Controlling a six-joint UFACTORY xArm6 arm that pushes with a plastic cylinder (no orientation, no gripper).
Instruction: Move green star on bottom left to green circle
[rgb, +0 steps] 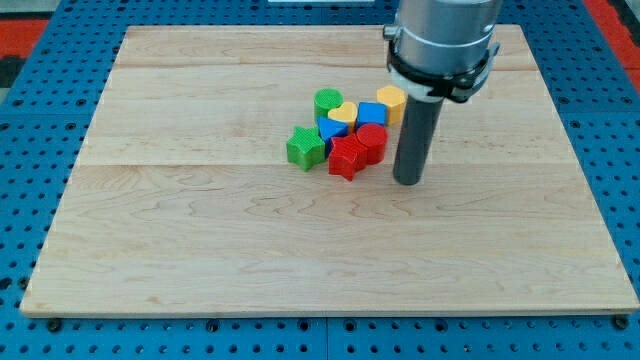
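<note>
The green star (305, 147) lies at the left end of a tight cluster of blocks near the board's middle. The green circle (327, 102) stands just up and to the right of it, at the cluster's top left. My tip (407, 181) rests on the board to the right of the cluster, a short gap from the red blocks, well right of the green star.
The cluster also holds a yellow heart (343, 112), a blue cube (372, 114), a yellow hexagon (391, 102), a blue block (330, 129), a red star (347, 157) and a red cylinder (371, 142). The wooden board (200, 230) lies on a blue pegboard (30, 120).
</note>
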